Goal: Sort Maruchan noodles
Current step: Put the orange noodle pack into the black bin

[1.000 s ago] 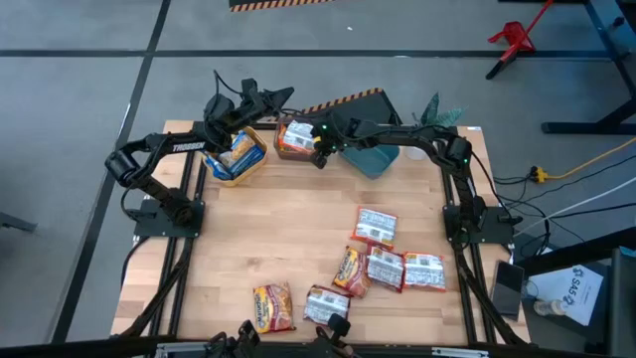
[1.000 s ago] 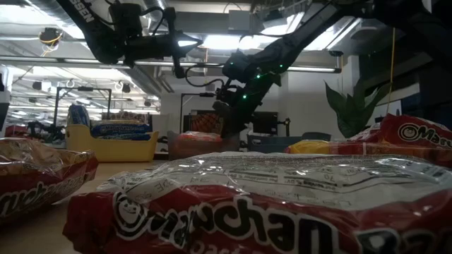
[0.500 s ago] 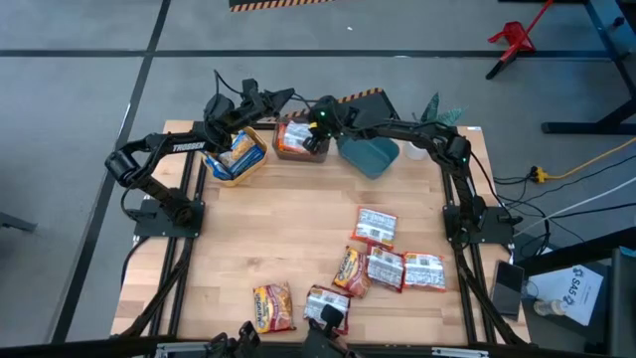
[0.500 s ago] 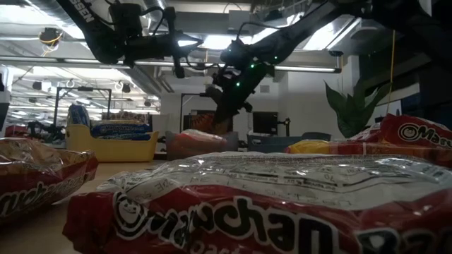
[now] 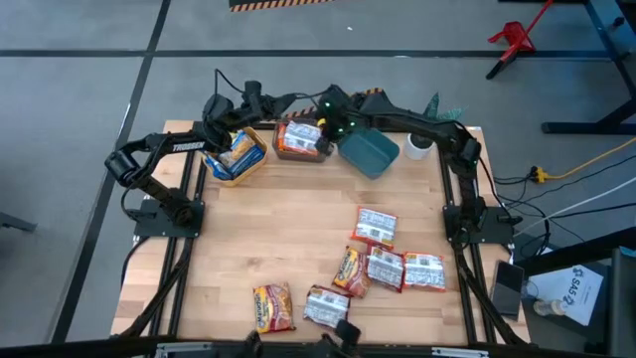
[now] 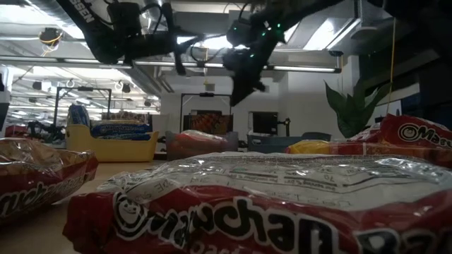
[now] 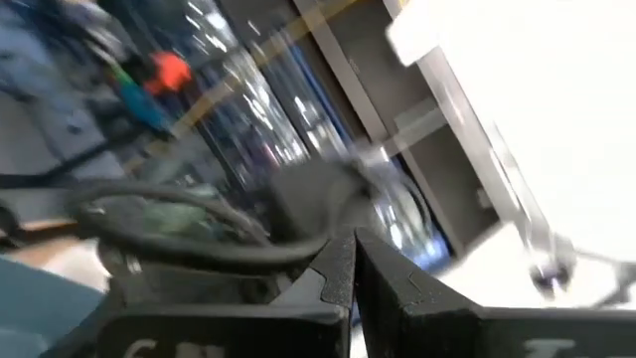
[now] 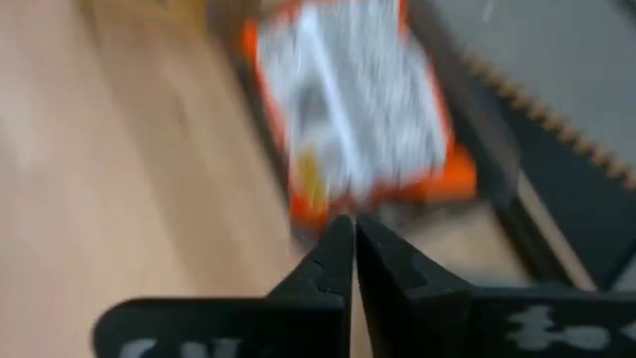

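Note:
Several Maruchan noodles packets lie flat on the near half of the wooden table, among them a red-silver one (image 5: 376,227) and an orange one (image 5: 273,306). At the far edge, blue packets fill a yellow bin (image 5: 238,154), and an orange packet (image 8: 348,99) lies on top in a grey bin (image 5: 301,139). My right gripper (image 5: 330,117) (image 8: 353,234) hangs shut and empty over the grey bin, pointing down at that packet. My left gripper (image 5: 294,97) (image 7: 353,249) is shut and empty, high above the far edge between the two bins, pointing slightly upward.
A teal bin (image 5: 370,151) stands tilted to the right of the grey bin, under my right arm. A white cup (image 5: 419,147) and a green plant (image 5: 437,107) are at the far right corner. Bare wood lies between the bins and the loose packets.
My right gripper has risen straight up from the grey bin, staying shut, and now hangs well above it. The orange packet stays in the bin. My left gripper has kept its place and turned slightly.

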